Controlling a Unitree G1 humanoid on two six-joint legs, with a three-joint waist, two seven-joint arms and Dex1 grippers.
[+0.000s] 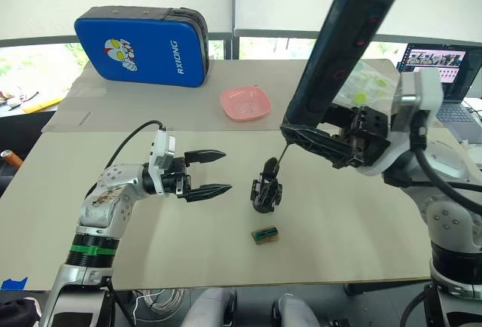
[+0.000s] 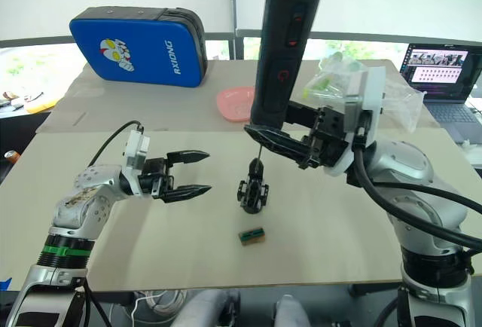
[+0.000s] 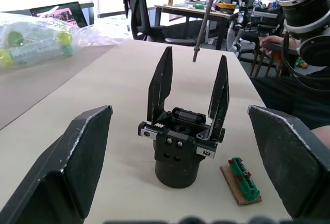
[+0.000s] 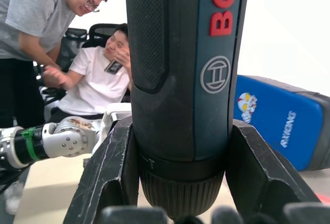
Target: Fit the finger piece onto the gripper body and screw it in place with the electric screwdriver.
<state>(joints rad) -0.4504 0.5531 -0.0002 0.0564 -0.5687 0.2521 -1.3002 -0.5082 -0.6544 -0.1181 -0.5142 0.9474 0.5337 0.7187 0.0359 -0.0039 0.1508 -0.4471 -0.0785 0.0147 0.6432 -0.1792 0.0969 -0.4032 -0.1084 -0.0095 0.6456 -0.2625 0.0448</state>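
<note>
gripper body (image 3: 180,146): black, blocky, two tapered fingers | left end effector (image 1: 216,172) spread | right end effector (image 4: 180,182) pinching ribbed electric screwdriver (image 2: 285,48)

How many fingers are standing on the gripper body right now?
2: both fingers stand upright on the gripper body, one on each side, screwdriver bit above, between them.

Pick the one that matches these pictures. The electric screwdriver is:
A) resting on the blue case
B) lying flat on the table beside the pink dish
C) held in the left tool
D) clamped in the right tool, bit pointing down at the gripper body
D: the right tool is shut on the electric screwdriver, whose thin bit comes down to the gripper body, while the left tool is open and empty.
</note>
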